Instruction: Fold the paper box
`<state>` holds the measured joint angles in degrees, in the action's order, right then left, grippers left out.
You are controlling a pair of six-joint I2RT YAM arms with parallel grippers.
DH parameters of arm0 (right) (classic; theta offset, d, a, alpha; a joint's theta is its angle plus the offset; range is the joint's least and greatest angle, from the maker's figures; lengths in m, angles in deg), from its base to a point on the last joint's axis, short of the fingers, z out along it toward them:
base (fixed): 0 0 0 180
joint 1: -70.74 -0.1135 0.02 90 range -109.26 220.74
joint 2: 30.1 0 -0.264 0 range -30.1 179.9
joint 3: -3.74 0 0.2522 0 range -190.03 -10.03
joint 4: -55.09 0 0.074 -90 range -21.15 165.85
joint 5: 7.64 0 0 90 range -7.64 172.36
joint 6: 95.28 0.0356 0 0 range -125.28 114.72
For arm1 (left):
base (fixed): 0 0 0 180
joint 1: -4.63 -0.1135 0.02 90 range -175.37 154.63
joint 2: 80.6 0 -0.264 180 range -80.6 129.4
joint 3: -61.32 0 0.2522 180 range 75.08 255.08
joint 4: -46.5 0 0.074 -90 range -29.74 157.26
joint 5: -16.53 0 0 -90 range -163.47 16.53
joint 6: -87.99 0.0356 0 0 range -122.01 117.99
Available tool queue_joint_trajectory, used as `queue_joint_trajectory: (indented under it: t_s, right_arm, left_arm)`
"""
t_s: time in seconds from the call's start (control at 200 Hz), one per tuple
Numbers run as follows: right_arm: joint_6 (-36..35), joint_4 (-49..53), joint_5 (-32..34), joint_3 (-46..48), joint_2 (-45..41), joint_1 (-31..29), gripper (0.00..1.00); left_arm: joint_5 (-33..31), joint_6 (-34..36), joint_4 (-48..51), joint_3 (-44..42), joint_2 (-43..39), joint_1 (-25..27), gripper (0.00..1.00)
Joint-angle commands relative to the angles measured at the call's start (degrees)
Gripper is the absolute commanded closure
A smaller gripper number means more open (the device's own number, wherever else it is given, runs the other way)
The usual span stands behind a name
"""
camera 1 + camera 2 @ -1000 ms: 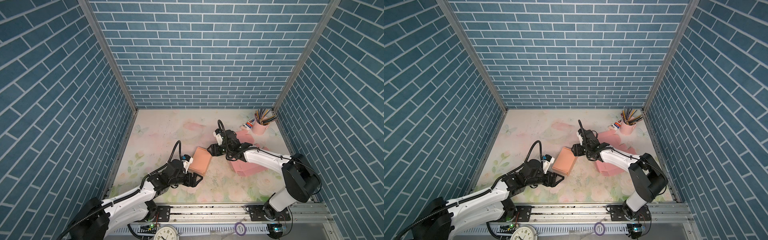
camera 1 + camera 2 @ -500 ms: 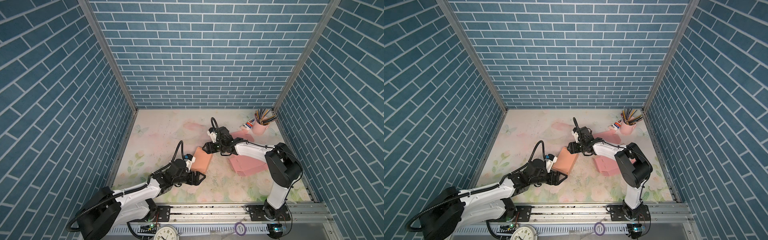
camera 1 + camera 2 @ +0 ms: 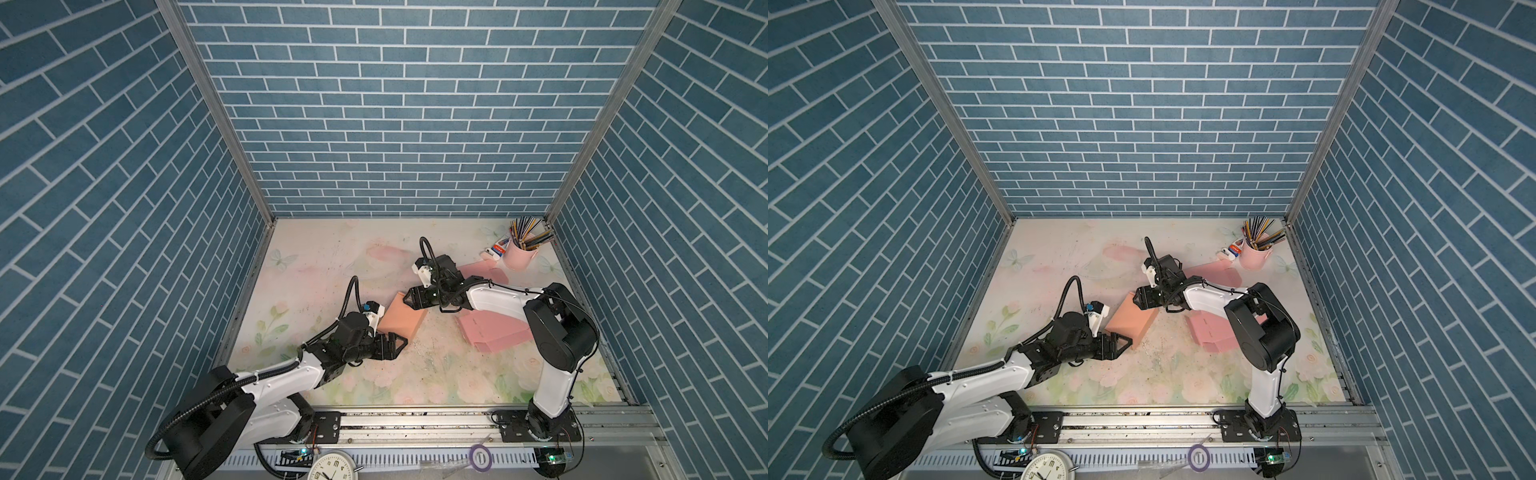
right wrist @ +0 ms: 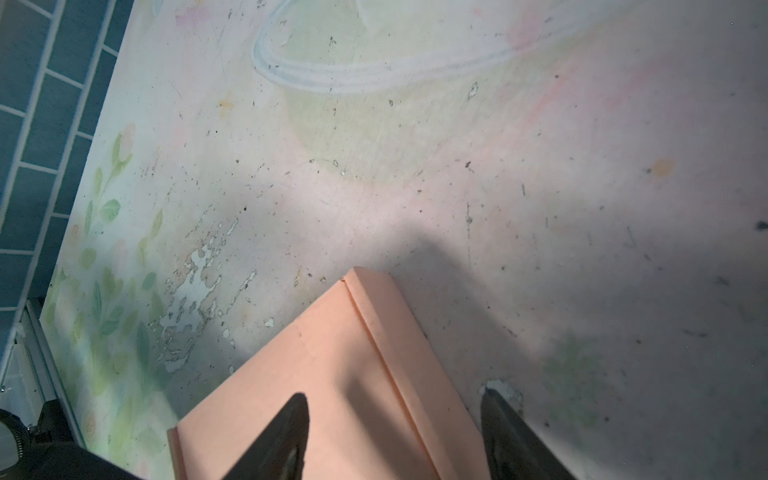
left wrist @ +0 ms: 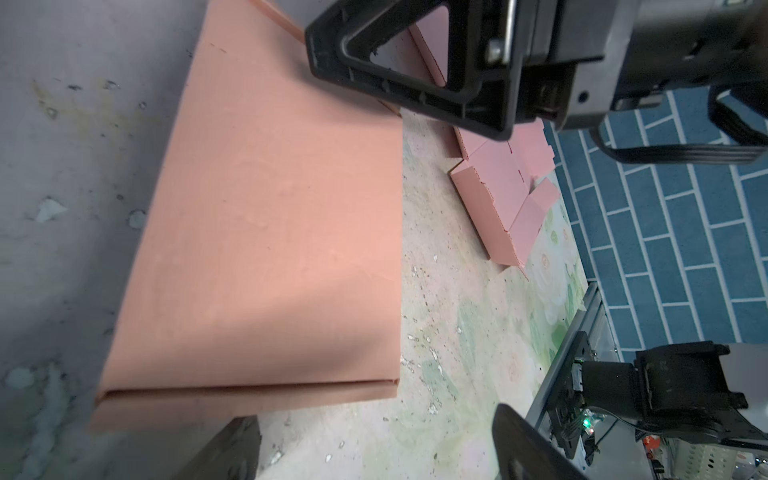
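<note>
**Task item.** The paper box (image 3: 402,318) (image 3: 1133,318) lies flat on the worktop (image 3: 332,257) near its middle, set askew. It is salmon-coloured and folded into a shallow closed shape. The left wrist view (image 5: 270,232) shows a seam line along one narrow side. The right wrist view (image 4: 332,395) shows a fold line running close to one short edge.

**Fingers.** The left gripper (image 3: 395,347) (image 3: 1122,345) sits low at the box's near corner with its fingers spread wide and holding nothing. The right gripper (image 3: 409,298) (image 3: 1137,297) is at the far corner with its fingers apart. One finger is over the top face and the other beyond the edge (image 4: 395,397). Contact cannot be confirmed.

**Surroundings.** A stack of flat pink blanks (image 3: 494,334) lies right of the box, partly under the right arm. More pink sheets (image 3: 484,272) lie behind that arm. A pink cup of pencils (image 3: 519,259) stands in the far right corner, well apart.
</note>
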<state>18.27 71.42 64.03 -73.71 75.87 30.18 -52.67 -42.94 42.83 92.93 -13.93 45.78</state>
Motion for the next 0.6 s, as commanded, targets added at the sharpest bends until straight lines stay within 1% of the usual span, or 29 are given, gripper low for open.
queue_joint_trajectory:
  t_s: [0.0, 0.26, 0.595]
  right_arm:
    - [-0.26, -0.22, -0.36, 1.83, -1.5, -0.11, 0.34]
    - [0.78, -0.73, 0.39, 5.62, -4.82, -0.4, 0.35]
    - [3.76, -2.91, 2.14, 10.02, -7.89, -4.21, 0.35]
  left_arm:
    - [0.91, 1.02, -1.77, 0.06, 0.99, -0.94, 0.12]
    - [1.49, 1.79, -1.83, 0.75, 1.52, -3.77, 0.12]
    - [2.26, 3.47, -0.69, 0.94, 1.66, -7.56, 0.13]
